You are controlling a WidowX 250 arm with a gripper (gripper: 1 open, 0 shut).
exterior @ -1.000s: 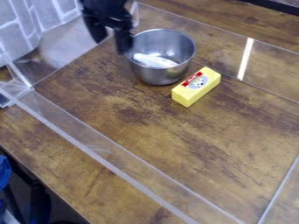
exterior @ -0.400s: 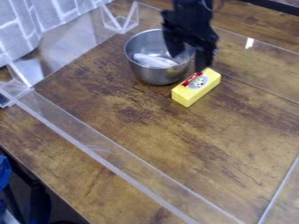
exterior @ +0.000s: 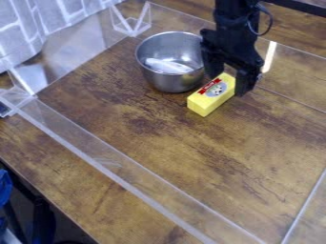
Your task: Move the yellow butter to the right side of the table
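This looks like a robotics lab or workshop test corner. A black mechanical arm (exterior: pixel 238 24) reaches in over a worn, dark brown wood-grain worktop (exterior: pixel 128 148), and clear acrylic panels (exterior: pixel 121 176) run along the worktop's edges. Pale, crumpled silvery-white sheeting (exterior: pixel 38 29) hangs at the upper left corner. Dark equipment with a bit of blue (exterior: pixel 7 186) shows at the lower left, too cropped to name. The metal bowl (exterior: pixel 166 71) alone would suit a kitchen.

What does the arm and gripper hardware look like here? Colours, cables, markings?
The arm and gripper are dark, near black. The gripper has narrow fingers; a thin dark cable seems to loop beside the arm. Too blurred to make out any markings.
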